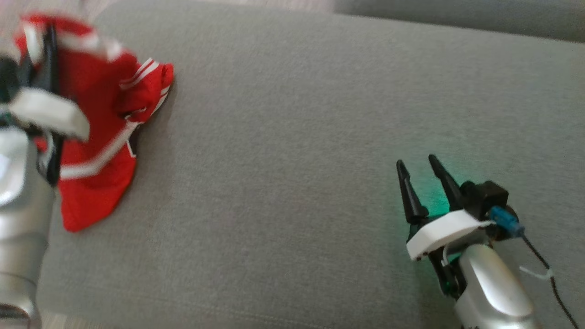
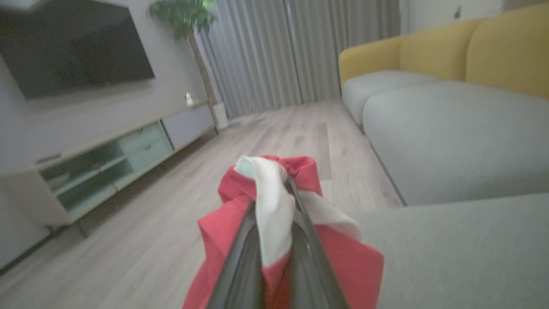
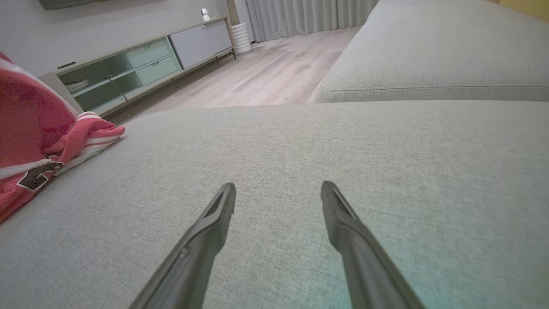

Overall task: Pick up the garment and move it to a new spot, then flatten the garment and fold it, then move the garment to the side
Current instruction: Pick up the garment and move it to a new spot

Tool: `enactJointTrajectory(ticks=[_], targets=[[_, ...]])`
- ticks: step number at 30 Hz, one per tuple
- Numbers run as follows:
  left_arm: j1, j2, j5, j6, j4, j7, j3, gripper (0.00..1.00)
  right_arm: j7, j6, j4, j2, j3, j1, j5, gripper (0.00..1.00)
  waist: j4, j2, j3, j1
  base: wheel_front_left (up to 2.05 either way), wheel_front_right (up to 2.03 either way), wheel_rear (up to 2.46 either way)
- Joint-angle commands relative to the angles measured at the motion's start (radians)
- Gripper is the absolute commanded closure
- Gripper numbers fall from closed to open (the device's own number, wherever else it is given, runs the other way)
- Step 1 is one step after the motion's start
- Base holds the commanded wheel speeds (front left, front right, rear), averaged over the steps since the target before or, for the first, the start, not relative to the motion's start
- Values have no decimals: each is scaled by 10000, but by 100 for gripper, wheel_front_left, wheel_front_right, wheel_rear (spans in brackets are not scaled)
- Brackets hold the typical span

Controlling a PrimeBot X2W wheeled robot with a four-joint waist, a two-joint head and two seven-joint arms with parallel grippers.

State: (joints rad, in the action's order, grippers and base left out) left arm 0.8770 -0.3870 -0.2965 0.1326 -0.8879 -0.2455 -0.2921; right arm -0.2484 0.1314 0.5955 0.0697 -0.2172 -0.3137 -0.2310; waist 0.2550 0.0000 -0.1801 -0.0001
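The garment (image 1: 98, 137) in the left claw (image 2: 275, 192) is red with white stripes, and it carries a dark patch (image 3: 37, 177) with a white border. The fingers (image 3: 206, 240) of both claws are black; the right claw (image 1: 416, 161) has a white bracket (image 1: 438, 233) and a silver forearm (image 1: 493, 288) behind it. The cushion (image 1: 297, 137) under the right claw is plain grey, with a green glow (image 1: 461, 171) beside the fingers. Beyond the left claw, the sofa back (image 2: 506, 51) is yellow and the floor (image 2: 171, 223) is pale wood.
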Motion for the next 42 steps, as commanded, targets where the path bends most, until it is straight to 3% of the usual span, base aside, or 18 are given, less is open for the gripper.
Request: enactJointTrajectory(ticks=[1,9,14,19,20,22,29,37,42], targets=[[618,-544,109,-20,676,-132,169,100,-134,-7,-302,-148,-210,67,-93,0,-350,0,342,1,0,0,0],[913,-94,141,-20,2606,-138,-1041,100,-134,-7,-420,-190,-437,308,-632,0,-1657,0,868,1,0,0,0],[821,844,-338,-20,3636,-82,-2069,100,-134,-7,-475,-192,-505,434,-829,0,-2619,0,1034,1,0,0,0],[266,1701,-908,-20,3948,-116,-2680,100,-134,-7,-536,-193,-410,532,-836,0,-3175,0,1007,1,0,0,0],[73,1824,-944,-23,3888,-127,-2726,96,-134,-7,-548,-193,-370,552,-831,0,-3217,0,988,1,0,0,0],[-425,2026,-955,-76,3642,-146,-2795,0,-134,-7,-586,-193,-336,580,-813,0,-3260,0,947,1,0,0,0],[-2902,2110,-635,-721,3249,-159,-1960,0,-134,-7,-704,-194,-221,591,-754,0,-3163,0,908,1,0,0,0],[-5885,2146,79,-1420,4247,-161,51,0,-134,-7,-1049,-194,115,710,-579,0,-2809,0,1218,1,0,0,0],[-7300,2440,658,-1613,5023,-161,1185,0,-134,-7,-1170,-194,306,971,-460,0,-2629,0,1564,1,0,0,0]])
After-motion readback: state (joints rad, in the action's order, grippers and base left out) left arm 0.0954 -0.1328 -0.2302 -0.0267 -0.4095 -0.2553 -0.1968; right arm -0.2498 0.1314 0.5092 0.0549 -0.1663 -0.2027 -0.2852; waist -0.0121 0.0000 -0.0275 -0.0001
